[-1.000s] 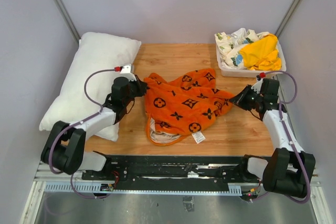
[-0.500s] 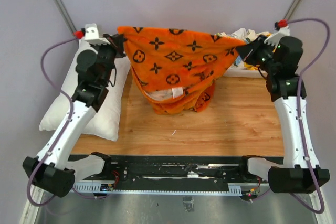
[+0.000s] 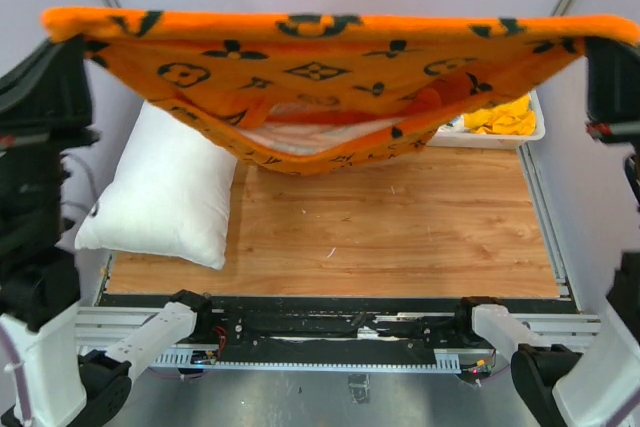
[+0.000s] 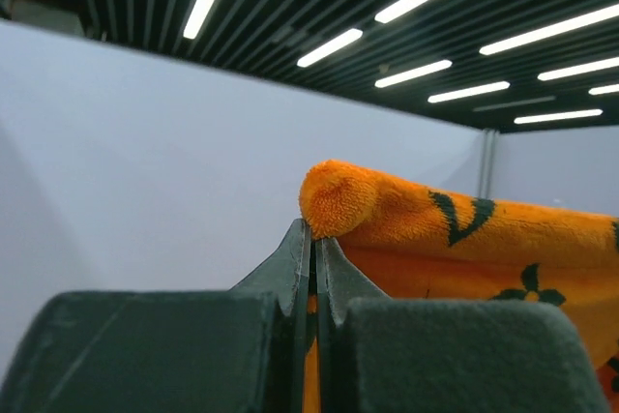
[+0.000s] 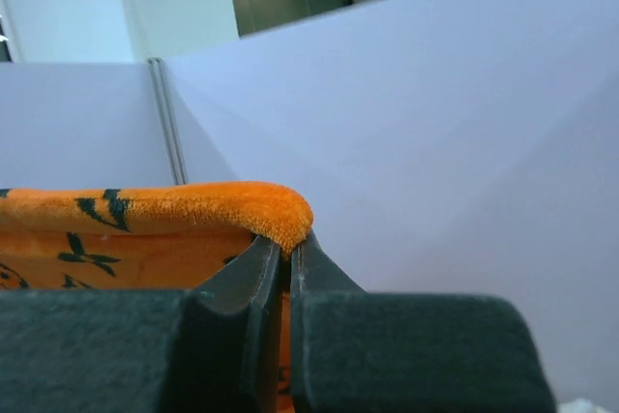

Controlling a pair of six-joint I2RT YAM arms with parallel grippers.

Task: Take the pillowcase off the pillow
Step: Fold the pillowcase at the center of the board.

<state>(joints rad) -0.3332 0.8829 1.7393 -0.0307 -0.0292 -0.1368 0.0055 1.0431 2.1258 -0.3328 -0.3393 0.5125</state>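
Observation:
The orange pillowcase (image 3: 330, 77) with black motifs hangs stretched wide, high above the table, its pale lining showing at the sagging lower opening. My left gripper (image 3: 62, 42) is shut on its left top corner (image 4: 353, 202). My right gripper (image 3: 600, 47) is shut on its right top corner (image 5: 276, 210). The plain white pillow (image 3: 170, 187) lies bare on the table's left side, apart from the pillowcase. In both wrist views the fingers (image 4: 300, 258) pinch orange fabric between closed jaws.
A white tray (image 3: 520, 132) at the back right holds a yellow cloth (image 3: 505, 112), partly hidden behind the hanging pillowcase. The wooden table (image 3: 400, 227) lies below. Grey walls enclose the cell on three sides.
Both arms have risen steeply and spread apart, lifting the pillowcase from a heap on the table to a taut sheet high near the camera. The pillow has not moved.

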